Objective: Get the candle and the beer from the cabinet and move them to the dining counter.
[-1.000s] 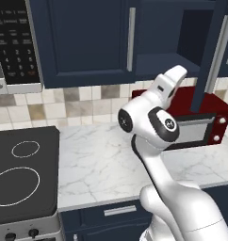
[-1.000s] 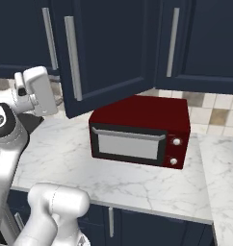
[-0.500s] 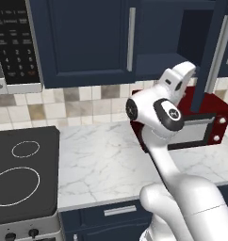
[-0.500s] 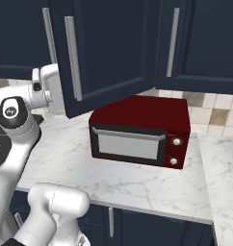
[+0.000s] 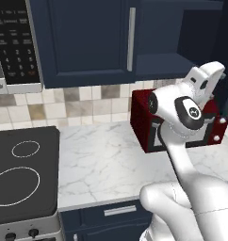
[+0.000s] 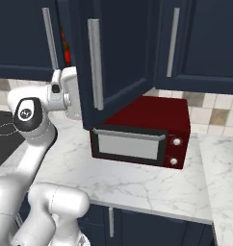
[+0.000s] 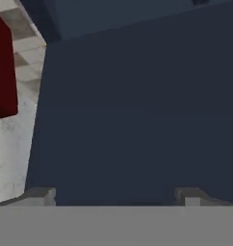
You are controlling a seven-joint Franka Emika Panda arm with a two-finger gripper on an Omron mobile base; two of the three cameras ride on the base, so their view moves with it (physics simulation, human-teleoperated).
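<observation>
Glossy white arm, all rounded tube-like segments, standing right in front of the red microwave. The joints have dark caps with a small white logo mark. The base links are fat and bulbous. Fingertips look small, blocky and grey.

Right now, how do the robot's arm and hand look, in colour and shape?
The arm is glossy white with rounded, tube-like links. Its joints carry dark caps with a small white mark. The hand ends in two small grey, blocky fingertips.
</observation>
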